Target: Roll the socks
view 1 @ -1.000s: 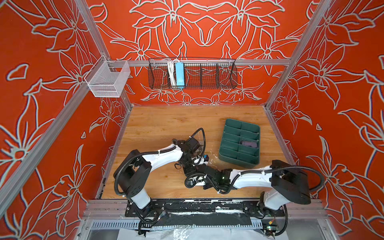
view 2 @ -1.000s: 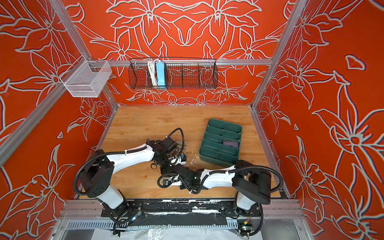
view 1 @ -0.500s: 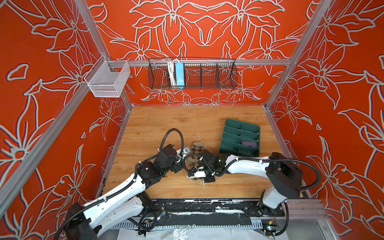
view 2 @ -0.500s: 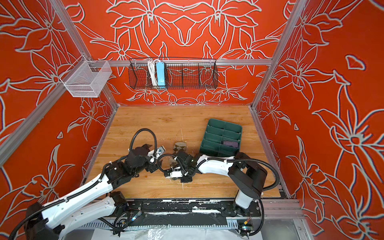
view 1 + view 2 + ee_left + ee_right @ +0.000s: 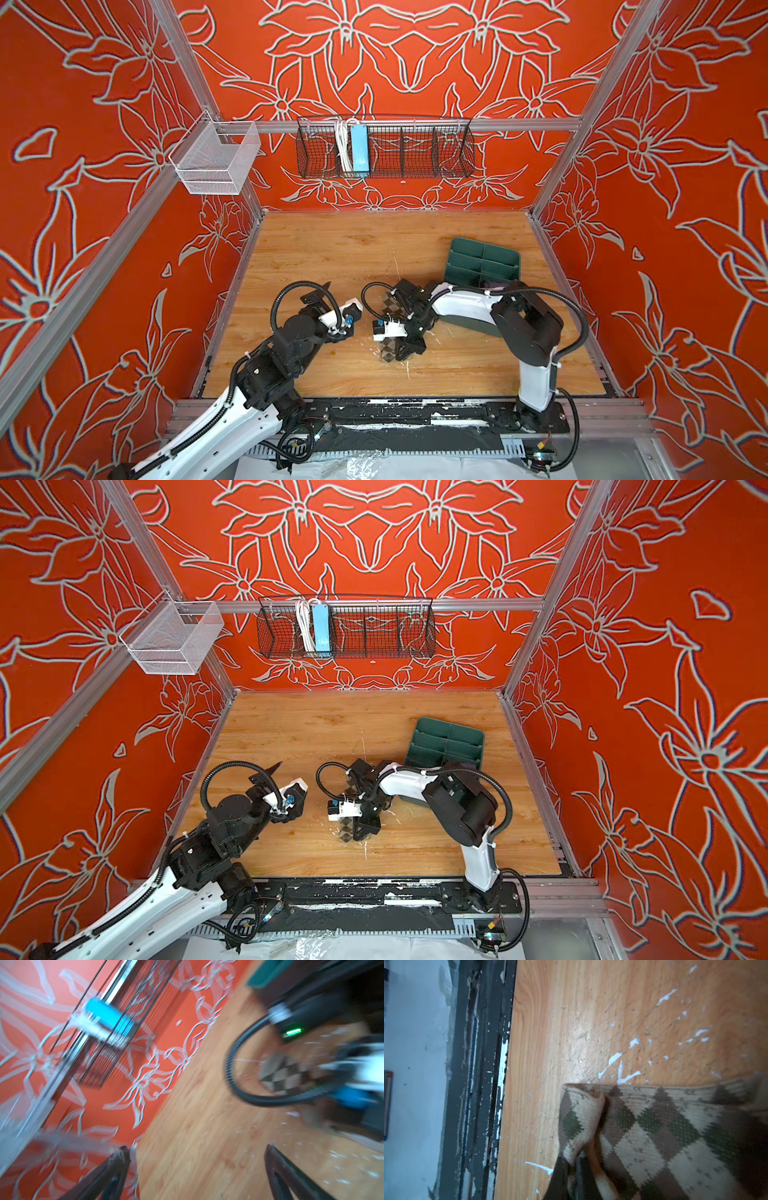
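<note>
Argyle sock — its folded end pinched inside the right pincer.

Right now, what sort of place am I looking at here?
Probably a purpose-built robot test cell, not a home: aluminium frame posts hold red floral wall panels around a wooden tabletop, with the left arm and right arm mounted on a black rail.

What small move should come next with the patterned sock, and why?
Probably turn the right fingers over to curl the pinched end onto the sock. They are shut on its edge while the rest lies flat and unrolled on the table; the left fingers stand open, clear of it.
</note>
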Motion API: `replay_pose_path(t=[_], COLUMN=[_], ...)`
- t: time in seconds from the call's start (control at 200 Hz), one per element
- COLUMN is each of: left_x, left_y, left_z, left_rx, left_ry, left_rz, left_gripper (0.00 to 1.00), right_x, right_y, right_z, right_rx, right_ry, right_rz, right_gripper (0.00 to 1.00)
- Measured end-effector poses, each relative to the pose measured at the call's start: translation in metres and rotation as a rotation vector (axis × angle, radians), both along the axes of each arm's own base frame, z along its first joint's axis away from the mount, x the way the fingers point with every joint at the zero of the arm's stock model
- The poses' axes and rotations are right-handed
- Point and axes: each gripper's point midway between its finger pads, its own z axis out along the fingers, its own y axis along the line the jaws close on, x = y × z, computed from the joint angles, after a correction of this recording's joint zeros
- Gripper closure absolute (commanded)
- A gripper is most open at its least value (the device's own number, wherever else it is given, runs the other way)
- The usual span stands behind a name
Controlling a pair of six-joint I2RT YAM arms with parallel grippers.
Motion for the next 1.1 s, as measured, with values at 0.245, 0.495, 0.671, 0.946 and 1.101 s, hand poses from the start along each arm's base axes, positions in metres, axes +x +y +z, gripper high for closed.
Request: replay_pose_path(t=[0.245,0.495,0.671,0.946,1.101], left_x=[-0.024,-0.058,-0.043,-0.034,-0.033], left_y=[-0.06,-0.101,-0.118,-0.122,-0.12], left_z=[-0.051,-0.165,-0.187,-0.203,-0.202], left_rx=[0.172,0.488,0.481,0.47,0.473], left_ry=[0.203,0.327,0.354,0.408,0.42], left_rz=[-0.337,-0.567,-0.512,-0.438,-0.42], left_gripper=[0.09,0.14,0.31,0.91,1.0], right_x=[0.009,0.012,0.011,0.021,0.027], right_y=[0.0,-0.001,-0.001,-0.001,-0.003], right_z=[-0.004,-0.005,-0.005,-0.004,-0.002], right_rx=[-0.03,-0.037,-0.035,-0.01,0.012], right_ry=[0.19,0.24,0.266,0.234,0.181], right_rz=[-0.07,-0.09,-0.092,-0.104,-0.114], right_gripper=[1.0,0.99,0.99,0.99,0.93])
